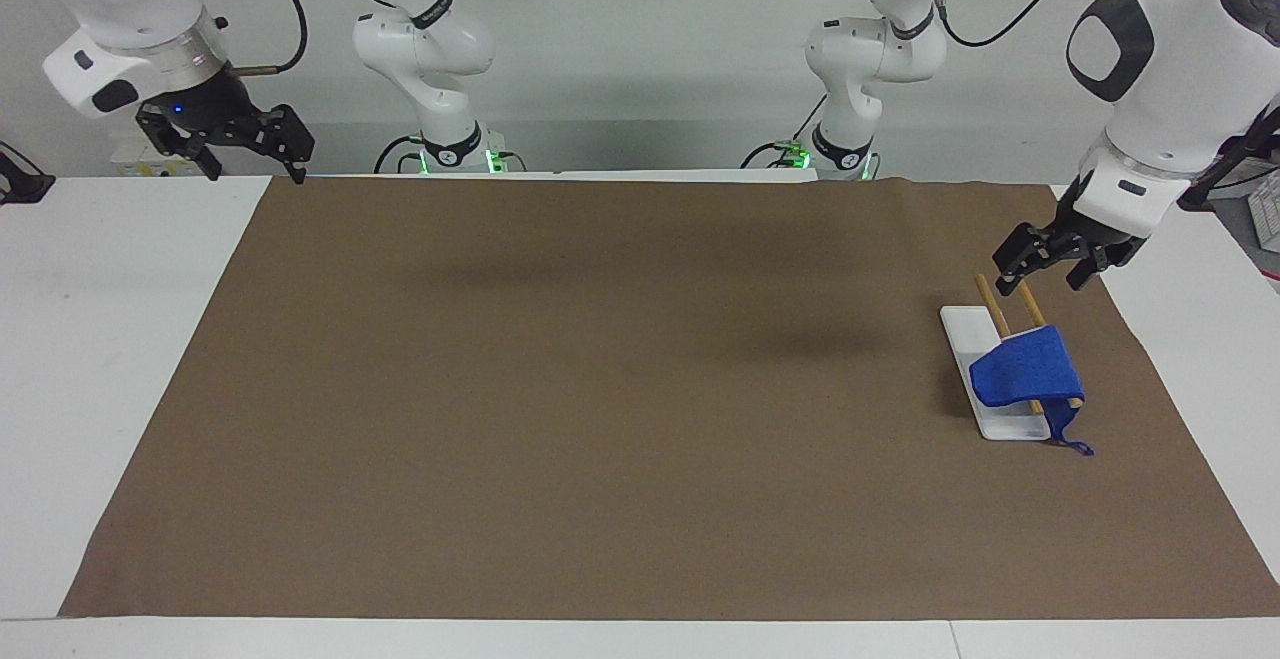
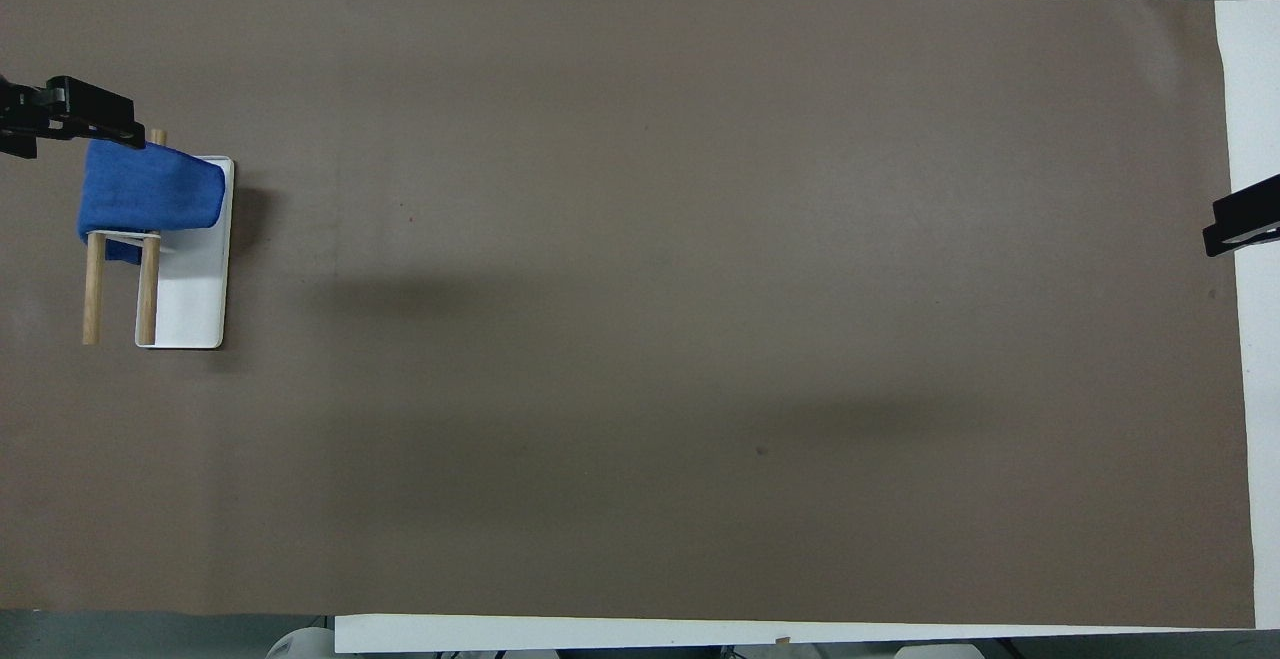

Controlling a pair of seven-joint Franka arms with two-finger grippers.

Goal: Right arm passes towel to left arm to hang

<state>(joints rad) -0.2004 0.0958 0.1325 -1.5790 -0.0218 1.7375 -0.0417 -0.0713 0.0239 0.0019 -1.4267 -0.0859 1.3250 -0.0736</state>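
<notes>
Overhead, towel point(image 1: 1028, 371) draped on rack point(image 1: 985, 371); left claw point(image 1: 1046, 265) open, empty; right claw point(image 1: 236, 147) open, waiting; writing unreadable.

I'm looking at a robotics lab here, no question. Two white jointed arms, the middle pair, not my own, stand bolted at one edge of a white bench point(image 1: 100, 339), green status lights glowing at their bases and black cables looping off their joints. A plain brown mat point(image 1: 600, 389) covers the working area, and the wall is bare and grey-white. It's all test rig and nothing homely.
</notes>
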